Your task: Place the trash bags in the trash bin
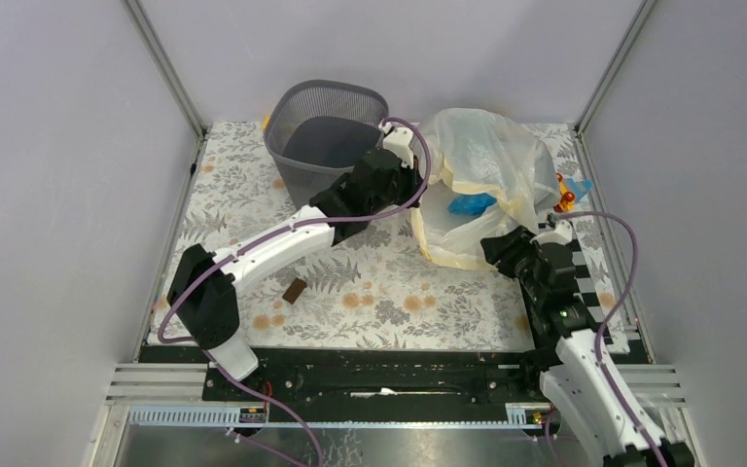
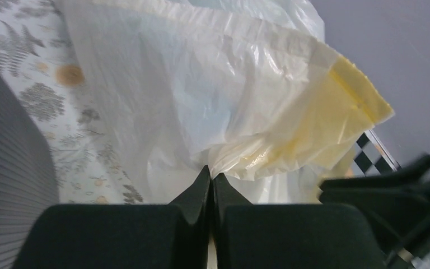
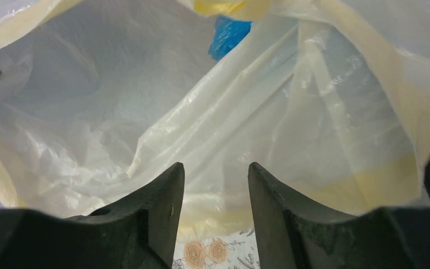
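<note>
A pale yellow translucent trash bag (image 1: 481, 170) lies puffed up on the floral mat at the back right, with a blue thing (image 1: 472, 204) inside. The dark grey mesh trash bin (image 1: 323, 136) stands upright at the back, left of the bag. My left gripper (image 1: 416, 180) sits between bin and bag and is shut on a pinch of the bag's left edge; in the left wrist view the bag (image 2: 229, 106) bunches at the gripper (image 2: 211, 175). My right gripper (image 1: 496, 248) is open at the bag's near right edge. In the right wrist view the bag (image 3: 145, 101) fills the view beyond the gripper (image 3: 216, 168).
A small brown block (image 1: 294, 290) lies on the mat near the left arm. Small red, orange and blue things (image 1: 569, 193) lie beside the bag at the right. A black-and-white checkered strip (image 1: 584, 277) runs along the mat's right edge. Grey walls enclose the sides and back.
</note>
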You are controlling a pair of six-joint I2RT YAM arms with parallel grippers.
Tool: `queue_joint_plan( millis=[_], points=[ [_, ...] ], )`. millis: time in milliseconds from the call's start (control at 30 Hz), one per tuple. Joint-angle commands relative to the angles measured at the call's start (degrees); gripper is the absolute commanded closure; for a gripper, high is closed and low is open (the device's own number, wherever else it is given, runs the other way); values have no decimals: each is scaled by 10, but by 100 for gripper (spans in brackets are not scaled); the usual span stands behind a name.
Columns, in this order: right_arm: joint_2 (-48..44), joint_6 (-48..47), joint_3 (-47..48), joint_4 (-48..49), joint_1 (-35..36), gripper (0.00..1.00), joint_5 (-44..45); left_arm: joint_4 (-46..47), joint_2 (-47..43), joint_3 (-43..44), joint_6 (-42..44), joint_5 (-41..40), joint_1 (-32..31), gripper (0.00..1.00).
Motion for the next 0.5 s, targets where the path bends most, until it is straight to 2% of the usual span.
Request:
queue_joint_plan(
  millis=[0,133,300,400,433,467],
  points=[
    [89,-6,9,148,7,50,-52,28,-17,-28,-35,82,-3,100],
    [176,-21,33,196,54,58,-23,41,-22,-43,-39,106,2,100],
    [256,-105,57,290,169,68,126,25,-23,-32,-32,133,11,100],
    [314,-130,70,347,175,73,148,24,-31,-41,-29,136,13,100],
    [337,-140,80,356,176,79,150,26,-34,-45,-29,136,13,100],
    [358,-149,90,360,175,93,149,30,-37,-50,-31,137,13,100]
  ],
)
